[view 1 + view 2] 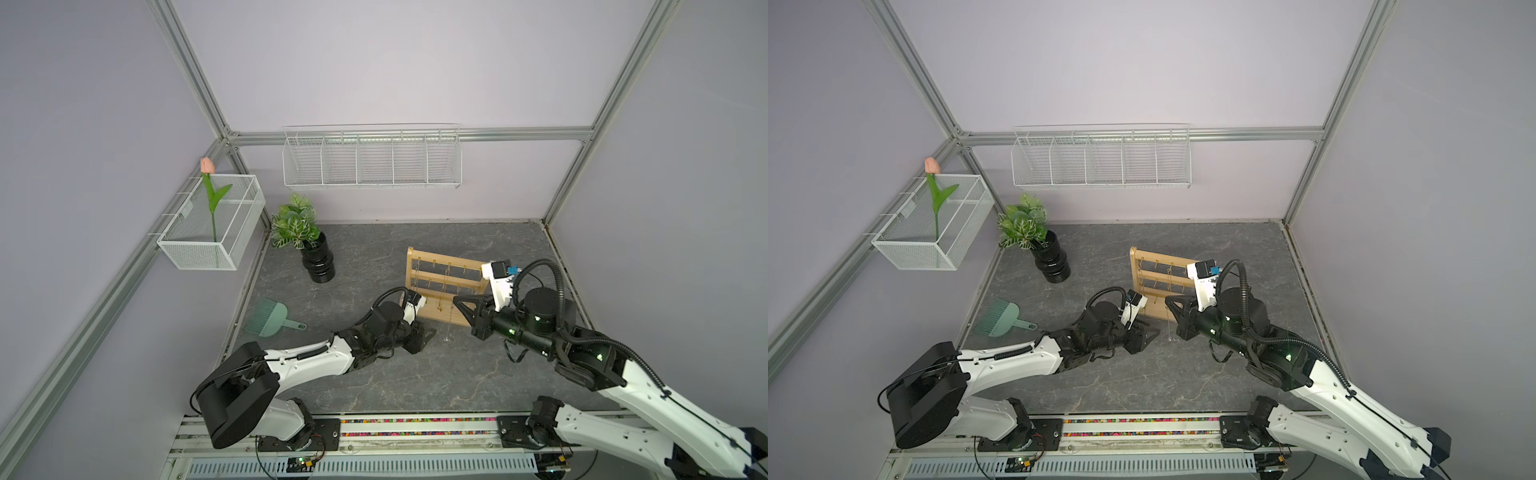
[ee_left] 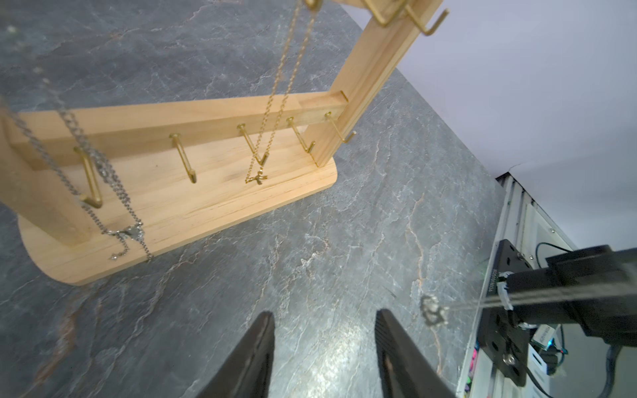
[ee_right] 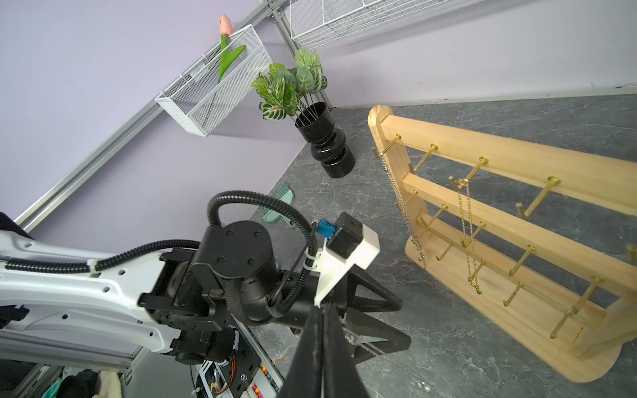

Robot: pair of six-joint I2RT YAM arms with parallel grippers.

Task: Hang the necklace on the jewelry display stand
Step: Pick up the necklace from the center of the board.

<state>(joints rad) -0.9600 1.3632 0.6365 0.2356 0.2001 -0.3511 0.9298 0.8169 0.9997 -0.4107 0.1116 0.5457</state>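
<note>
Chains (image 2: 256, 178) are hung on the jewelry display stand (image 2: 206, 206). Lower right, the necklace (image 2: 432, 310) is pinched by the right gripper (image 1: 457, 299) beside the released left gripper (image 2: 324, 313)

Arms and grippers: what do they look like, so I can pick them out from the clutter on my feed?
The left arm and right arm have white shells with black joints; small green lights dot the right one. A ribbed black cable hose runs over each wrist to a white camera housing with a blue plug. The left gripper and right gripper have black, tapering jaws on open triangular frames.
</note>
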